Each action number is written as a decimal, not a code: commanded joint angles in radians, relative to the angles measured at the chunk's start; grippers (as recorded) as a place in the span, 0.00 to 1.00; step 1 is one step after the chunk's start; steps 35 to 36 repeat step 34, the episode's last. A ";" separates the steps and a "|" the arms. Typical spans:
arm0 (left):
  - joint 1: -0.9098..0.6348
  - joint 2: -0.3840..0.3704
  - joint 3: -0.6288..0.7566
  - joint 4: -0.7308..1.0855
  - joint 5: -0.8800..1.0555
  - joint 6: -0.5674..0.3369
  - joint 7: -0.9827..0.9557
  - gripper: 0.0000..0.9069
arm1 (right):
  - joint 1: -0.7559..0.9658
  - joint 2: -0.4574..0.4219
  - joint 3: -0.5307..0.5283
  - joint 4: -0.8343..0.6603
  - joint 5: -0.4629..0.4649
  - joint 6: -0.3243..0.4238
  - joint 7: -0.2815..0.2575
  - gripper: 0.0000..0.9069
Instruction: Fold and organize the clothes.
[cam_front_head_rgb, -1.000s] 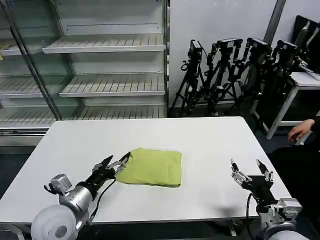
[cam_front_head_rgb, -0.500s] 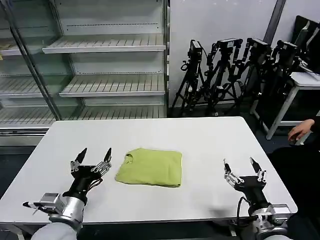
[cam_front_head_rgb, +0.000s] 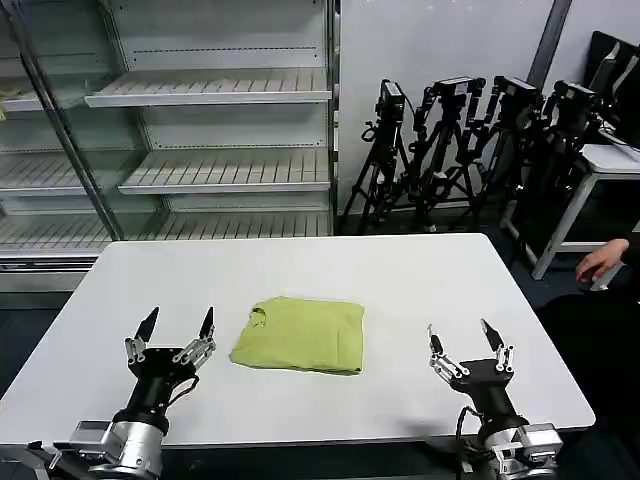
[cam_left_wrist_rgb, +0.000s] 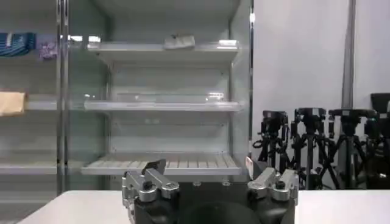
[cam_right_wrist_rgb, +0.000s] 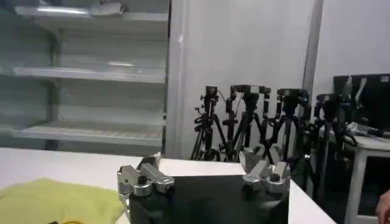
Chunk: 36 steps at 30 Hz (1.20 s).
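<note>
One folded lime T-shirt (cam_front_head_rgb: 300, 336), no legible writing, both pincers spread.

A robotics test lab or studio: a plain white table (cam_front_head_rgb: 420, 270) stands before bare glass-fronted display shelving (cam_front_head_rgb: 210, 95), while a row of black camera tripods (cam_front_head_rgb: 470, 140) lines the blank grey wall and a second white workbench (cam_front_head_rgb: 600, 165) sits at the room's edge.

A white table (cam_front_head_rgb: 420, 290) stands before empty shelves (cam_front_head_rgb: 210, 95), with tripods (cam_front_head_rgb: 450, 150) by the wall and what may be a desk (cam_front_head_rgb: 610, 160) beyond.
</note>
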 joint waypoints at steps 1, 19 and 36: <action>0.066 -0.032 -0.004 -0.048 0.031 -0.019 0.001 1.00 | -0.010 0.032 -0.038 0.006 -0.038 0.018 -0.003 1.00; 0.129 -0.059 -0.008 -0.108 0.057 -0.031 0.012 1.00 | -0.036 0.042 -0.036 0.070 -0.052 0.026 0.008 1.00; 0.156 -0.064 0.000 -0.142 0.078 -0.035 0.032 1.00 | -0.041 0.048 -0.011 0.100 -0.010 0.030 -0.043 1.00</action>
